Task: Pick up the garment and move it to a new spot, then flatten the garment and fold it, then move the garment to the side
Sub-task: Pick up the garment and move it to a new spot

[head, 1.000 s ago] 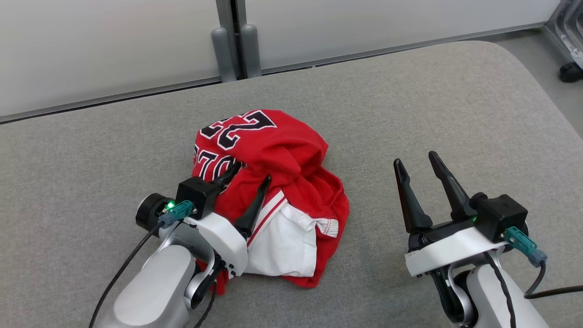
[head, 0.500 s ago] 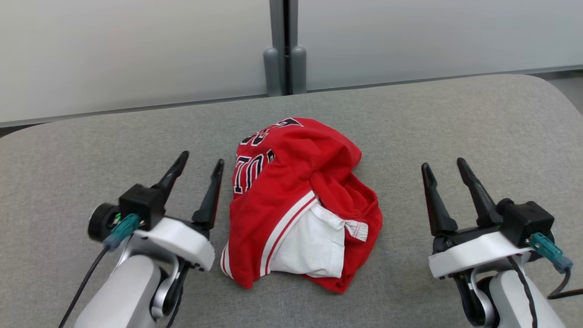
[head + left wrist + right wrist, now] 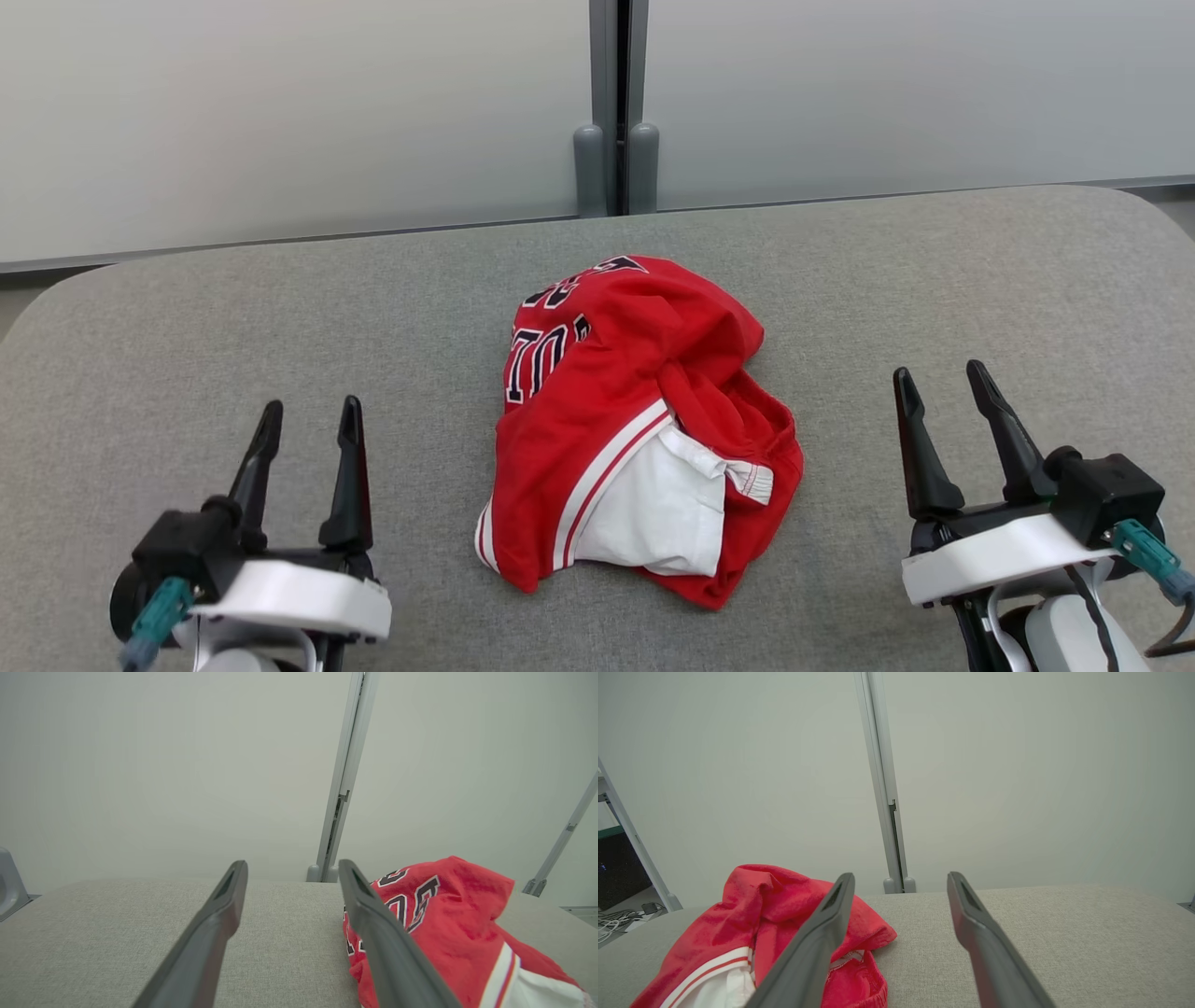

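At the lower left of the head view, we find the left gripper [image 3: 311, 411] with its fingers spread apart and nothing between them. The right gripper [image 3: 938, 373], at lower right, stands likewise parted and empty. Between them, well apart from both, the garment [image 3: 635, 411] lies crumpled on the grey padded surface [image 3: 187, 327], red cloth uppermost, white sleeve nearest the robot, black numerals partly visible. Pale wall panels [image 3: 280, 112] stand behind.
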